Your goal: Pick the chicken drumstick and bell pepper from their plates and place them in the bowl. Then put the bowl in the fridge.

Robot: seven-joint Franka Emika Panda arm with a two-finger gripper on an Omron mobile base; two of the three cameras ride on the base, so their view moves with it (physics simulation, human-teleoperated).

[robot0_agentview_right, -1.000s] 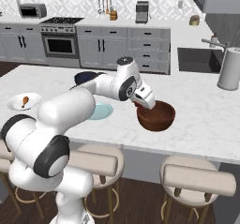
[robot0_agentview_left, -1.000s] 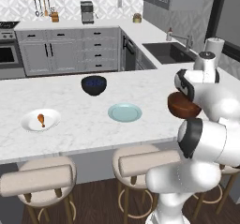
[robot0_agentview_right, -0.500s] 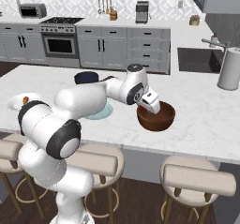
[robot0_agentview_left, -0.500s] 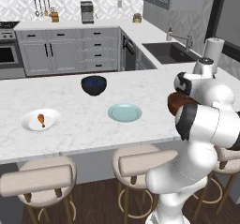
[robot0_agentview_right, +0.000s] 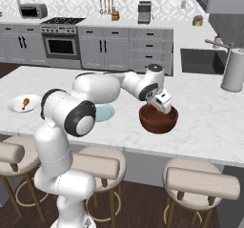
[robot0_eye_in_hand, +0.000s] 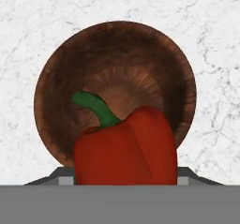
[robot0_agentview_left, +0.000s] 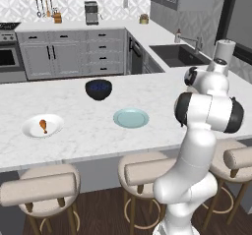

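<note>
Tool (robot0_agentview_right: 159, 108) now directly above bowl (robot0_agentview_right: 158, 119)

Two plates (robot0_agentview_left: 131, 118), two bowls (robot0_agentview_right: 158, 119)

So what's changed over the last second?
The arm has swung further over the bowl, carrying the pepper; the tool now hangs above the bowl's middle, pepper not yet dropped. The drumstick, both plates and the dark bowl have stayed put.
</note>
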